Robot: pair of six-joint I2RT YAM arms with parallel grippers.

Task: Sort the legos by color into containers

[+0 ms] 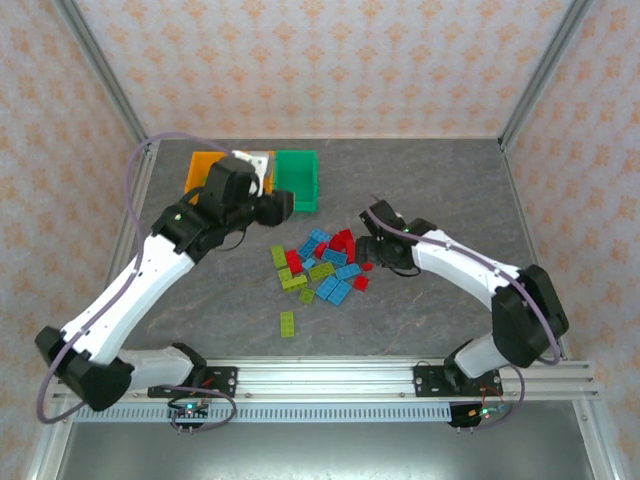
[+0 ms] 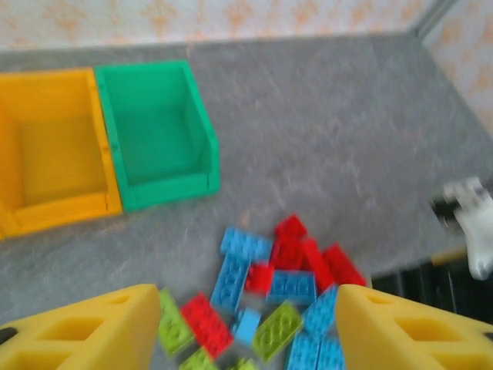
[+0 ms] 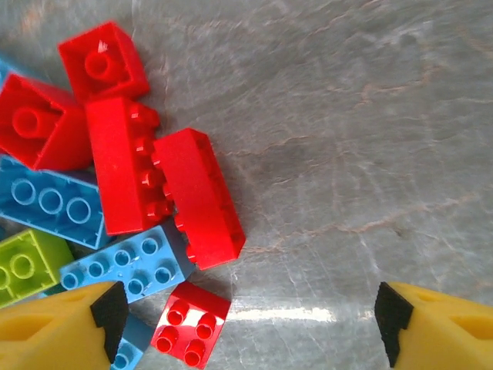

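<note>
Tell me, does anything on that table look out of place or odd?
One lime green brick lies alone, nearer the arm bases than the jumbled heap. In the heap, two long red bricks lie tipped on their sides, studs facing sideways. Nothing looks broken.

A grey, stone-patterned tabletop [image 1: 440, 190] with pale veins is enclosed on the left, far and right by wall panels [image 1: 330, 60] papered in pale pink with a repeating orange floral motif. Slanted aluminium posts [image 1: 100, 75] rise at the two far corners, and a slotted aluminium rail [image 1: 330, 372] runs along the near edge. Seen close, the surface is glossy, carrying a soft white streak of reflected light [image 3: 285, 314]
</note>
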